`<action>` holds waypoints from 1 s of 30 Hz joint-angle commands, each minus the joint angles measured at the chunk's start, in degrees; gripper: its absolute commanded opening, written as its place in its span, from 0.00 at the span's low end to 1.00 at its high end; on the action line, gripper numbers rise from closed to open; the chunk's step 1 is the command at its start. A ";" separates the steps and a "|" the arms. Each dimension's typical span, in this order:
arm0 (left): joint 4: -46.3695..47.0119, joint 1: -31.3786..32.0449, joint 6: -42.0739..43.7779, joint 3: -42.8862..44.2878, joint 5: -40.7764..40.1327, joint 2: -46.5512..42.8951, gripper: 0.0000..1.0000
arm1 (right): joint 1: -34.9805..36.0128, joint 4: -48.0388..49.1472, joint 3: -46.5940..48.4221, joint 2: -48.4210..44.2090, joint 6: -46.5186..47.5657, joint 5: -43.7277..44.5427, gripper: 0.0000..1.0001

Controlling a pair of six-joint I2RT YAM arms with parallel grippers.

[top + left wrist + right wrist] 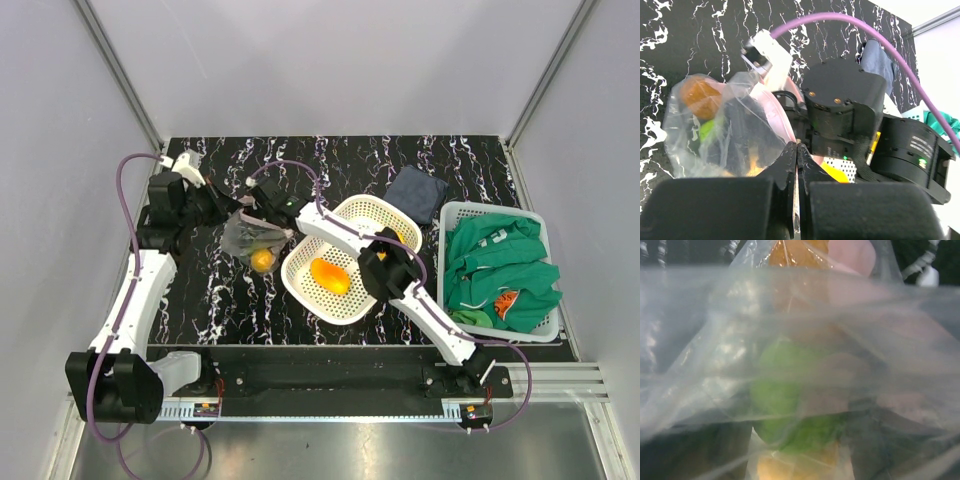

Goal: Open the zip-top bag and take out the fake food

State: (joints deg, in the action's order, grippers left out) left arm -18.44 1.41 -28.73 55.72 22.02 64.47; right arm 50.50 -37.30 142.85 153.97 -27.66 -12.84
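Observation:
The zip-top bag [245, 237] hangs crumpled at the left of the mat with an orange fruit [263, 260] low inside it. My left gripper [218, 207] is shut on the bag's pinkish top edge; its fingers meet on the plastic in the left wrist view [798, 145]. My right gripper [262, 208] is at the bag's mouth. In its wrist view the plastic [700, 340] covers everything. The dark fingers [690, 450] stand apart behind it, around a green fruit [785, 390]. Another orange fruit [330, 275] lies in the oval white basket [300, 285].
A dark blue folded cloth [415, 193] lies behind the oval basket. A rectangular white mesh basket [490, 207] with green clothing stands at the right edge. The right arm reaches across the oval basket. Grey walls close in both sides.

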 commanded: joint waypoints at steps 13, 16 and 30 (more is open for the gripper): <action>0.51 -2.64 2.01 5.36 0.48 -1.36 0.00 | 0.04 -1.29 -13.91 -25.29 8.15 11.09 0.36; 0.51 -2.82 2.01 6.24 1.18 -0.92 0.00 | -0.05 -1.29 -14.00 -27.67 7.45 8.19 0.37; 0.77 -3.08 1.49 8.44 2.06 -0.66 0.00 | -1.54 4.76 -14.78 -36.10 2.09 -5.17 0.39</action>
State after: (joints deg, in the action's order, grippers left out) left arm -19.62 -1.21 -27.88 61.91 22.98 64.47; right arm 49.69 -38.57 128.75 125.56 -23.27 -11.62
